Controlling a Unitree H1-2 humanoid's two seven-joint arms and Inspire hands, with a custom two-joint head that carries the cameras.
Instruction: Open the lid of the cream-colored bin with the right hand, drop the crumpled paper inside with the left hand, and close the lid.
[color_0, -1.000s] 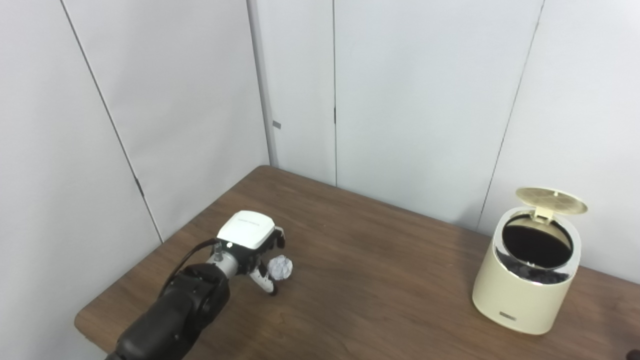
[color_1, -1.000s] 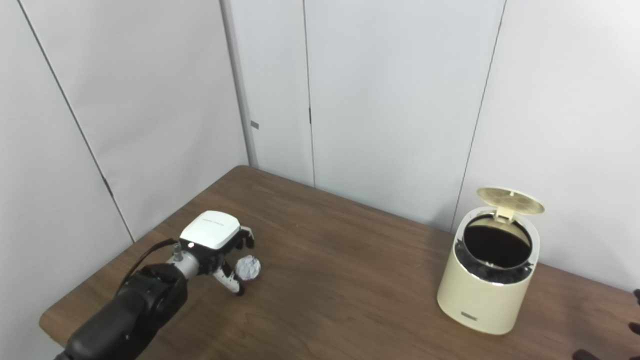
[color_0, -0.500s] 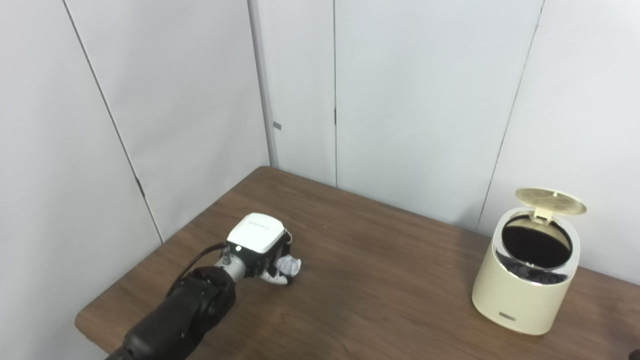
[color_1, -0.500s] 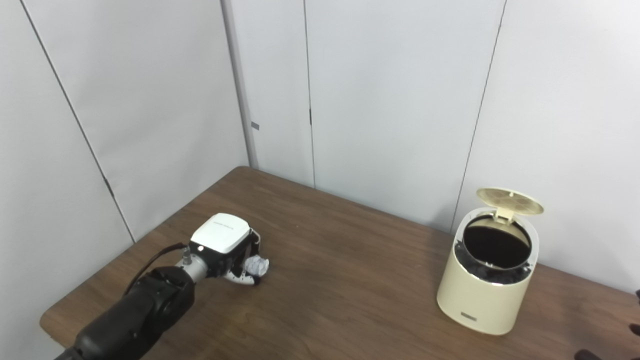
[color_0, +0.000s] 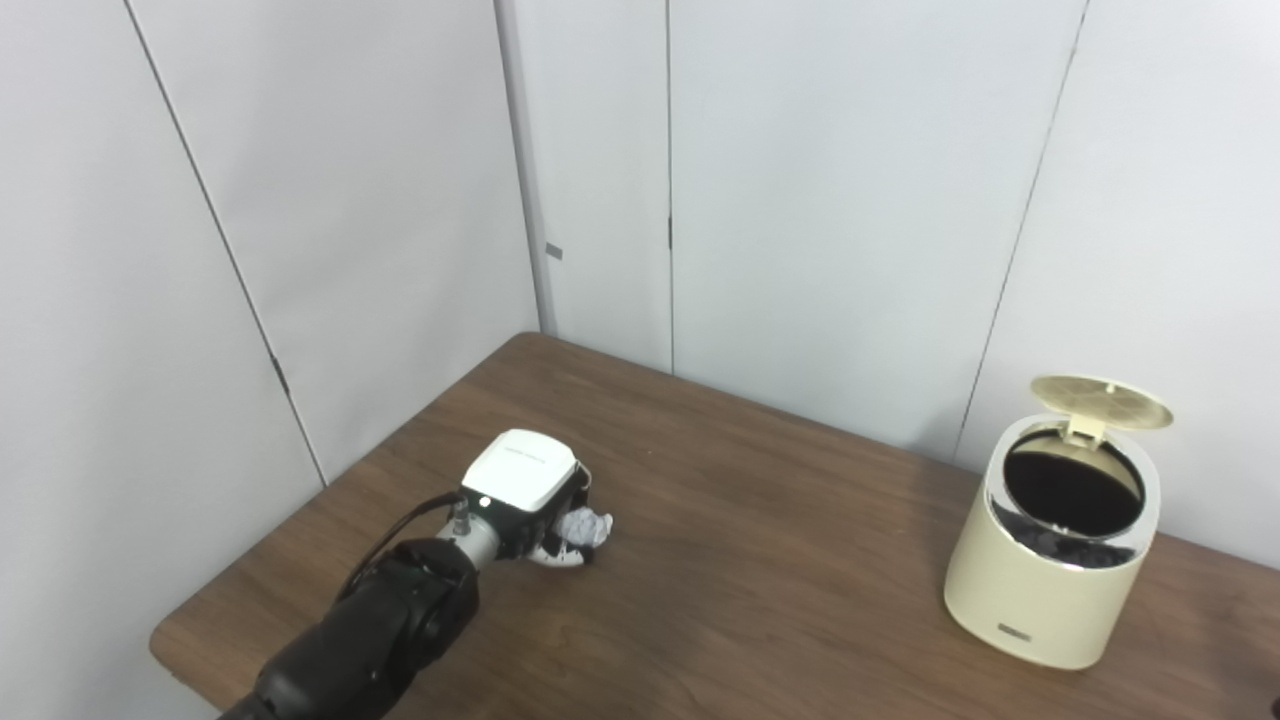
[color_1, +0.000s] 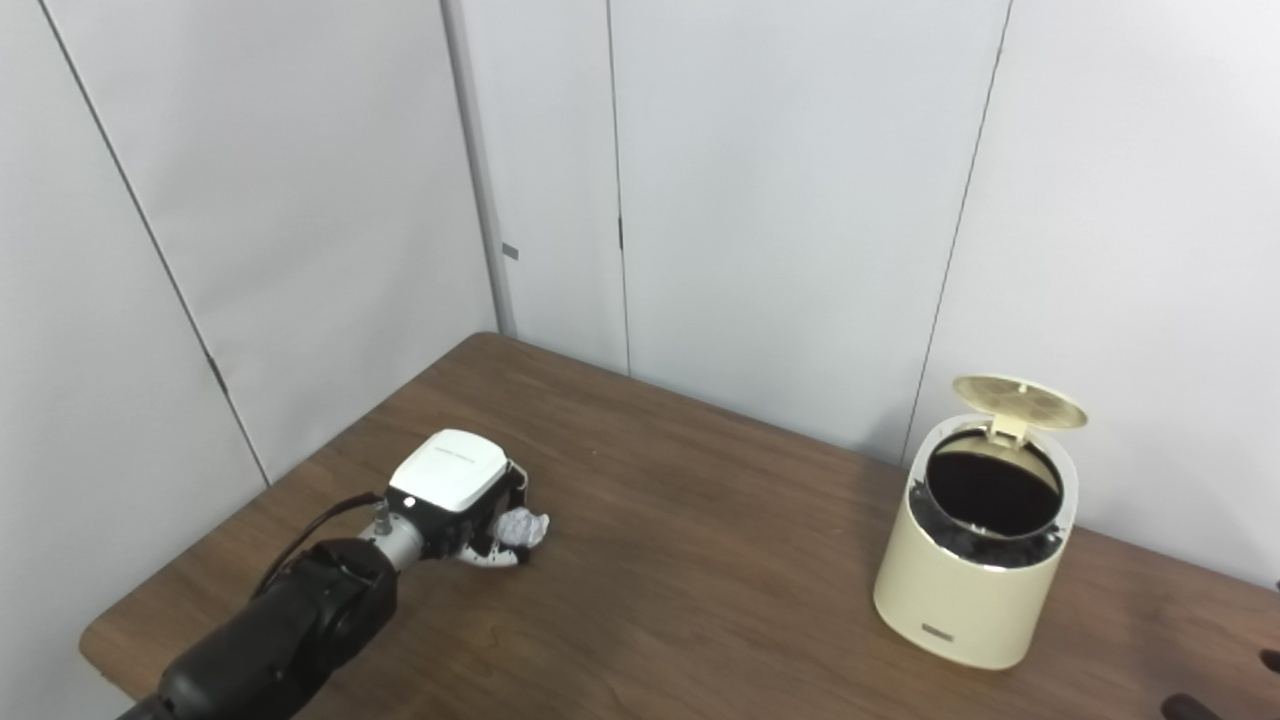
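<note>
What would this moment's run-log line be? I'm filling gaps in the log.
phase: grasp | left robot hand: closed around crumpled paper on table | bin: lid open | right robot hand: barely in view

We see bright, even overhead light in both views, w/ soft short shadows under the bin (color_0: 1050, 590) at lower right. Slight glare on its chrome rim. Pics a bit soft overall; white walls (color_0: 830, 200) across upper frame read flat, washed out.

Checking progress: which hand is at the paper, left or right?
The left hand, closed around the paper on the table. The right hand shows only dark fingertips at the bottom corner.
</note>
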